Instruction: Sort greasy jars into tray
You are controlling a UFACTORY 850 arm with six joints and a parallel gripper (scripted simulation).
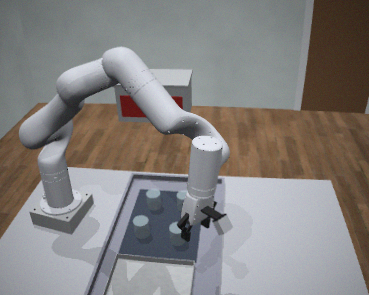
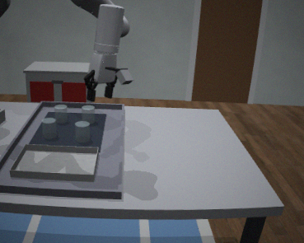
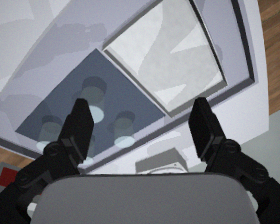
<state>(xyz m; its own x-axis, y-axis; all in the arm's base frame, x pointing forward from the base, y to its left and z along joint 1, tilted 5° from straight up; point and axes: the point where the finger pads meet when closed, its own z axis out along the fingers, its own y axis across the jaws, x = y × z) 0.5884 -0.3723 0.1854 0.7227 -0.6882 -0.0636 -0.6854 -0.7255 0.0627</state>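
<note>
Four pale glass jars stand on the dark mat (image 1: 157, 249) (image 2: 66, 138) (image 3: 62, 100): front-left jar (image 1: 141, 227) (image 2: 49, 128) (image 3: 124, 130), front-right jar (image 1: 177, 234) (image 2: 82, 132) (image 3: 93, 95), back-left jar (image 1: 153, 199) (image 2: 61, 114) (image 3: 88, 152), back-right jar (image 1: 182, 199) (image 2: 88, 114) (image 3: 50, 131). The gripper partly hides the back-right jar in the top view; a finger partly covers the back-left one in the wrist view. The tray (image 1: 157, 260) (image 2: 53, 175) (image 3: 155, 45) is empty. My gripper (image 1: 196, 229) (image 2: 100, 94) (image 3: 141, 110) is wide open and empty, well above the jars.
The steel table top (image 1: 209, 274) (image 2: 112, 160) has a raised dark edge around mat and tray. The robot's base (image 1: 62, 216) stands at the left on the white table (image 1: 282, 229) (image 2: 175, 160). A cabinet with red fronts (image 1: 154, 99) (image 2: 57, 79) stands behind.
</note>
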